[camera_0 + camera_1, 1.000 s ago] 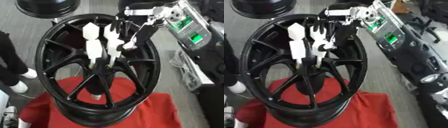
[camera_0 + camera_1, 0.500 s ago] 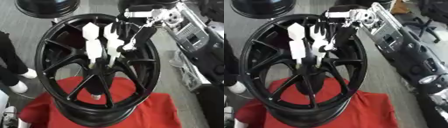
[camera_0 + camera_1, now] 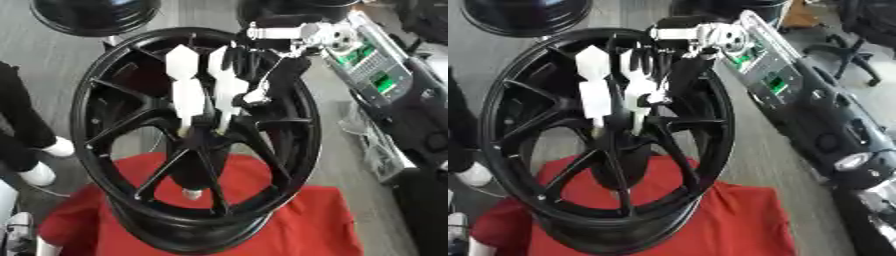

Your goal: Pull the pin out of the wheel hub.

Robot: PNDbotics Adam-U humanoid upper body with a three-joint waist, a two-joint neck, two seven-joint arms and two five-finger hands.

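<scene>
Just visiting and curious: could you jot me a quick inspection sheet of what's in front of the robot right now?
Surface: red cloth under the wheel, on grey floor.
Job's things: black spoked wheel; pin not made out.
Clutter: second black rim beyond.
Hands: right hand, black fingers at the right one of two white pieces at the hub; left hand nothing seen.
Cables: thin wires on the right arm.
Surroundings: office chair far right.

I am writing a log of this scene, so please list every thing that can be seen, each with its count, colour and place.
wheel: one, black, lying face up at centre.
cloth: one, red, under the wheel.
second wheel: one, black, top left, partly cut off.
pin: cannot make it out at the hub.
person's legs: dark trousers, white shoes, left edge.
right hand: black fingers at the right one of two white pieces at the hub.
left hand: not in view.
</scene>
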